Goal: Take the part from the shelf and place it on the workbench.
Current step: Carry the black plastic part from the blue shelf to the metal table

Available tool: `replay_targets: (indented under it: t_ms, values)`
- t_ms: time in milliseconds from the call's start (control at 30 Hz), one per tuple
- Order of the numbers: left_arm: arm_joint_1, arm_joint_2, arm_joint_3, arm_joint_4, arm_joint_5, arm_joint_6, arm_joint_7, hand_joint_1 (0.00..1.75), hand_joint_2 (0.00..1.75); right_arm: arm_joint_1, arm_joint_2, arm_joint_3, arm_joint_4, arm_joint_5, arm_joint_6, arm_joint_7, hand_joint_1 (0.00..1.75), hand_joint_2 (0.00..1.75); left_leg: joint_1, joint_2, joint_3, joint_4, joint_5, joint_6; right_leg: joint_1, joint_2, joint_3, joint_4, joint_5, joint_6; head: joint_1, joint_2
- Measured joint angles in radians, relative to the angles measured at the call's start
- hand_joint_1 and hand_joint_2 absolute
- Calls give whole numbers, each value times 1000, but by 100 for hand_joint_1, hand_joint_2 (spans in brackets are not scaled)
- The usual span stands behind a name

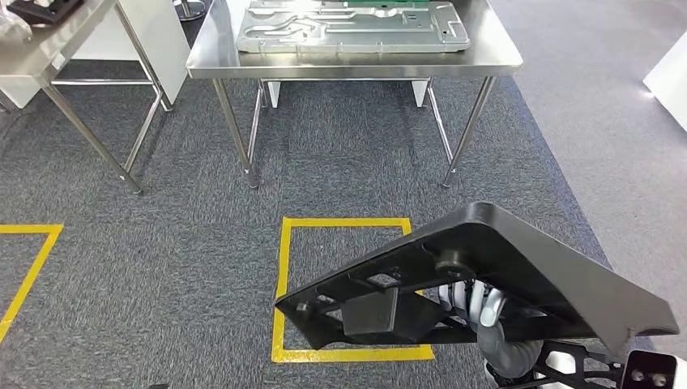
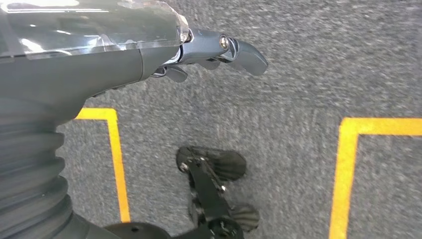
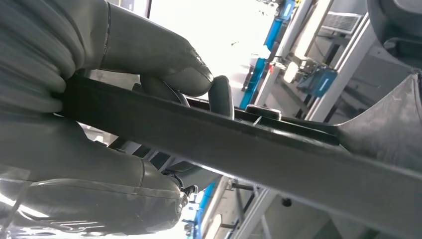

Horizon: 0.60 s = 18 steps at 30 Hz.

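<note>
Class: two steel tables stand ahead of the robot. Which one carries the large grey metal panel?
The steel table straight ahead, its top almost covered by the grey metal panel. The other table, far left, carries something dark at its corner.

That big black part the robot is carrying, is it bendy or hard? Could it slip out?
The black part is probably hard: it sticks out far past the right hand without sagging. It may be light for its size, since its underside looks ribbed and hollow. It could tip or slip, because the hand grips just one thin edge and the plastic looks smooth.
</note>
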Motion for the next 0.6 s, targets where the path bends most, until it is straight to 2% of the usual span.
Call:
replay_targets:
  t_ms: [67,133,200,267,333,367,400,433,533,567,600]
  values:
    - [-1,0,0,0,3,0,0,0,175,1,-1,-4,0,2,8,0,169,175,-2,2,9,-1,-10,-12,6,-6,21,-56,6,-17,0,0]
    - [-3,0,0,0,4,-1,-1,0,175,1,-2,-7,0,3,15,-1,169,175,-3,4,18,3,-12,-25,9,-3,30,-61,1,-36,0,0]
    - [-4,1,-1,0,7,-1,-2,0,175,0,-3,-9,-1,4,22,-1,169,175,-1,3,5,50,-14,-34,7,0,50,-67,-5,-50,-1,0]
    - [-5,1,-1,0,10,-1,-3,0,175,-2,-3,-10,-1,5,27,-1,169,175,1,0,-60,161,-38,-40,6,0,68,-71,-16,-61,-4,0]
    - [-3,1,-1,0,14,-1,-4,0,175,-3,-3,-10,0,5,32,-1,169,175,1,-1,-145,272,-88,-45,7,4,82,-71,-30,-65,-5,0]
    - [-1,1,-1,0,15,-1,-4,0,175,-3,-3,-10,0,5,33,0,169,175,1,-1,-174,295,-102,-46,8,6,91,-71,-38,-66,-5,0]
    - [1,1,-2,0,15,-1,-5,0,175,-3,-3,-10,0,5,34,0,169,175,1,-1,-187,286,-99,-44,9,9,103,-71,-47,-66,-5,0]
    - [2,2,-2,0,16,-1,-5,0,175,-4,-3,-10,0,5,35,0,169,175,0,-1,-184,245,-71,-40,10,10,116,-71,-56,-65,-5,0]
    - [5,5,-2,1,16,-1,-5,0,175,-5,-3,-10,0,4,35,1,169,175,-6,-1,-145,74,69,-19,12,12,147,-72,-81,-59,-5,0]
    - [5,5,-2,1,16,-1,-5,0,175,-6,-3,-10,0,4,36,1,169,175,-8,-1,-140,48,95,-16,12,12,151,-73,-84,-58,-4,0]
    - [6,6,-2,1,16,-1,-5,0,175,-6,-3,-10,0,4,36,1,169,175,-9,-1,-140,41,103,-14,12,12,152,-73,-85,-58,-4,0]
